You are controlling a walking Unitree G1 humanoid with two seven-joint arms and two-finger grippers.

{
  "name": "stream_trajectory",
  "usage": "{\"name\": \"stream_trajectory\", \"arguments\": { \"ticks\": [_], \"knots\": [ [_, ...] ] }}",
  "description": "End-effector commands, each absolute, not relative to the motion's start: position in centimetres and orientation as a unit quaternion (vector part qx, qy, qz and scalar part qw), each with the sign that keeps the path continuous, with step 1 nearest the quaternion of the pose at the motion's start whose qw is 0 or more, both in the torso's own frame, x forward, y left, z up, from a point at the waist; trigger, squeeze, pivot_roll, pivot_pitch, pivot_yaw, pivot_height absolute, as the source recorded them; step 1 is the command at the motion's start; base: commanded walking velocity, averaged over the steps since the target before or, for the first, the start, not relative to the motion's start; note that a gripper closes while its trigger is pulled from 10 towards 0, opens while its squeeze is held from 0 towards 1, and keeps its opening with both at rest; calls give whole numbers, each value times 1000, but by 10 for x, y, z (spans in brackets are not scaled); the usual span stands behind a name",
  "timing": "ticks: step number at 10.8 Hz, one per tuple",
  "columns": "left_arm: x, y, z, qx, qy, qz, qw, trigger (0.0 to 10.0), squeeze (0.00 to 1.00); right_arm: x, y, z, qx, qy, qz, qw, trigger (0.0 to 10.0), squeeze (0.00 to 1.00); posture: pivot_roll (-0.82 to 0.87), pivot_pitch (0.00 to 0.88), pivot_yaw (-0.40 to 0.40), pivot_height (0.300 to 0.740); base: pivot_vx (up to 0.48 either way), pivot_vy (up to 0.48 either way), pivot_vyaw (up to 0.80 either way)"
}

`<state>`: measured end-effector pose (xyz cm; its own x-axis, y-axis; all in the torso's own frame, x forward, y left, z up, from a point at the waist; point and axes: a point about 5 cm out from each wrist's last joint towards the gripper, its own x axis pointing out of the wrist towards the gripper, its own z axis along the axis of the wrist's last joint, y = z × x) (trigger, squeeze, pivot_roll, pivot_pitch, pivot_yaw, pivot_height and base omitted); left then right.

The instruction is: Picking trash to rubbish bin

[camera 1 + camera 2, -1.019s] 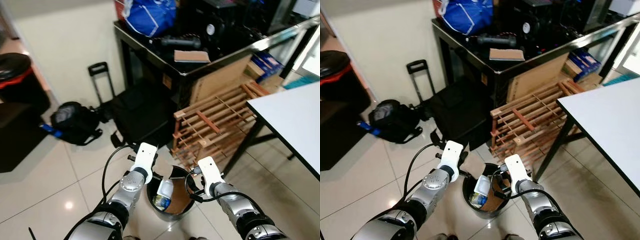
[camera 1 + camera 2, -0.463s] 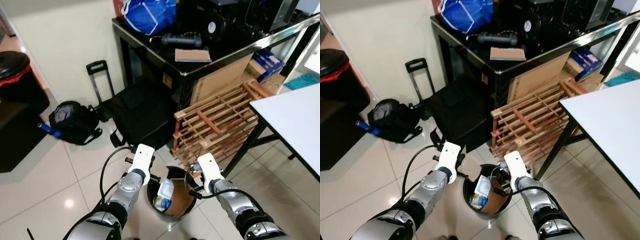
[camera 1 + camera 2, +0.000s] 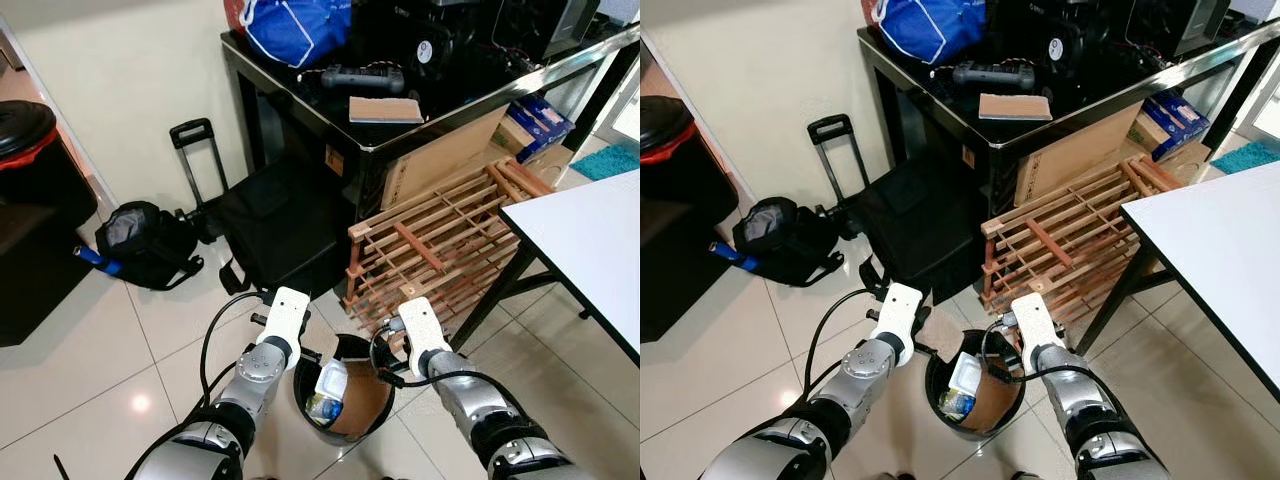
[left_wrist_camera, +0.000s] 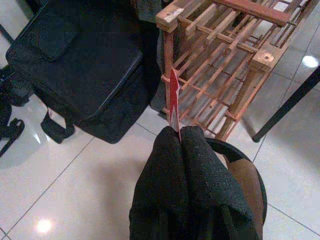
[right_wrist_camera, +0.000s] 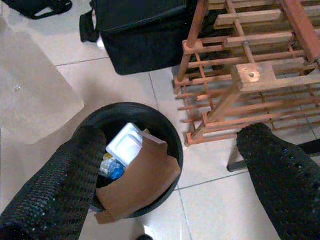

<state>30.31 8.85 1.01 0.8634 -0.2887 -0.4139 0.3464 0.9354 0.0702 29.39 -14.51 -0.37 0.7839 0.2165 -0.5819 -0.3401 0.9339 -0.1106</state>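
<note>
A black round rubbish bin (image 3: 306,388) stands on the tiled floor just before me. It holds a white plastic container (image 5: 125,145) and a brown piece of cardboard (image 5: 145,175). My left gripper (image 4: 180,134) hovers at the bin's left rim, shut on a thin flat piece of trash (image 4: 173,102) with a red edge. My right gripper (image 5: 172,134) hangs above the bin's right side, its fingers (image 5: 65,185) spread wide open with nothing between them.
A wooden slatted rack (image 3: 440,240) leans just behind the bin. A black bag (image 3: 280,225) and a backpack (image 3: 140,245) lie on the floor to the left. A cluttered black table (image 3: 400,130) stands behind. A white table (image 3: 590,250) is on the right.
The view has shifted slightly. Both arms stay over the bin, and the right gripper has edged a little to the right.
</note>
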Motion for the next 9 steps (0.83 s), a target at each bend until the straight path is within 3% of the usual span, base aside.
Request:
{"name": "stream_trajectory", "arguments": {
  "ticks": [1,4,9],
  "knots": [
    [303,88,10,77,207,-167,961,10000,0,292,-146,-6,-98,297,142,939,10000,0,-105,69,52,740,319,0,0],
    [303,87,10,82,206,-174,960,10000,0,292,-144,-6,-96,295,142,940,10000,0,-105,73,53,740,274,0,0],
    [303,87,10,88,204,-175,959,10000,0,291,-144,-7,-93,296,142,940,10000,0,-105,89,53,740,441,0,0]
  ]
}}
